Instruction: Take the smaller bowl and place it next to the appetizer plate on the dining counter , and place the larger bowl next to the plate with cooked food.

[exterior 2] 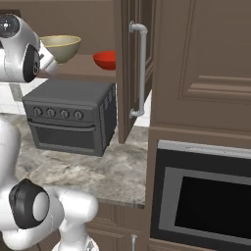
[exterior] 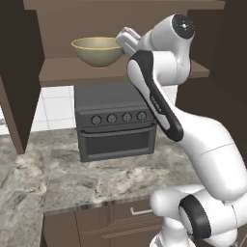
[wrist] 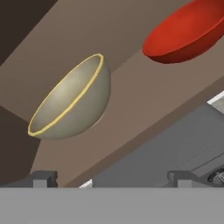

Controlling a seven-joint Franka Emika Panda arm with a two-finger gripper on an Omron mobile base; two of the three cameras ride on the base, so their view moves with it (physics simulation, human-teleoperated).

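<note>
Olive larger bowl (exterior: 98, 51) upright, rim up.

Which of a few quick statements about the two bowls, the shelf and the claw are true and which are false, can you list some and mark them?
1. The larger bowl sits on the open cabinet shelf. True.
2. The smaller bowl is on the stone counter. False: it rests on the same shelf, beside the olive-beige bowl.
3. A dark countertop oven stands under that shelf. True.
4. The claw is clamped on the red bowl. False: its jaws are open and hold nothing, with both bowls ahead of it.
5. The larger bowl has a yellow-gold rim. True.
</note>
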